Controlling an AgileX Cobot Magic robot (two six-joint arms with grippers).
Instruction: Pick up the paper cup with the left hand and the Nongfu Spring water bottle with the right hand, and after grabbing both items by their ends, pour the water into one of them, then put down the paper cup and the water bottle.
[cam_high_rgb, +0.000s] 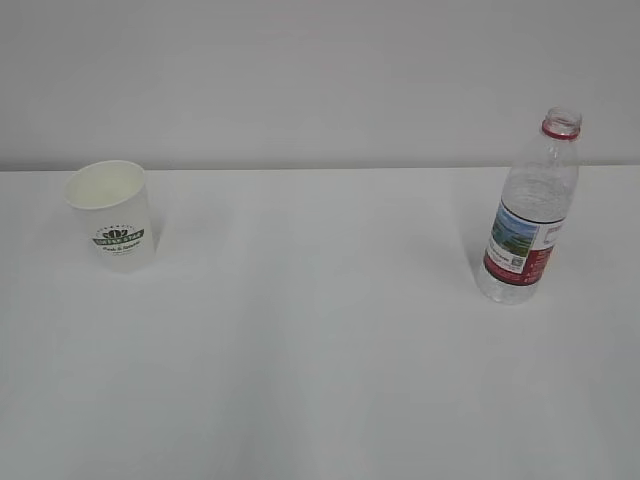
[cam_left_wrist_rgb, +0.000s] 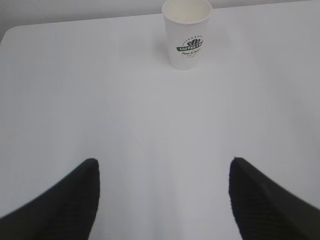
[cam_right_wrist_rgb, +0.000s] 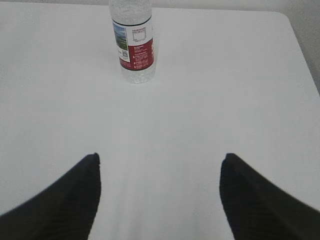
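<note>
Paper cup: The paper cup (cam_high_rgb: 111, 216) stands upright at the left of the white table (cam_high_rgb: 320, 350), mouth open and untouched.
Bottle: The Nongfu Spring water bottle (cam_high_rgb: 530, 210) stands upright at the right, capless, well apart from the cup.
Left hand: The left hand (cam_left_wrist_rgb: 162, 200) sits back from the cup, jaws wide apart and holding nothing.
Right hand: The right hand (cam_right_wrist_rgb: 160, 197) faces the bottle from a distance, jaws spread, nothing between them.
Handling: The cup looks light and thin-walled and would likely crush under a hard squeeze; hold it low, near the base. The ribbed bottle seems soft and smooth; grip its lower body.
Views: Only the exterior view shows both items together, with neither hand visible. Each wrist view shows one item beyond its own jaw tips.
</note>
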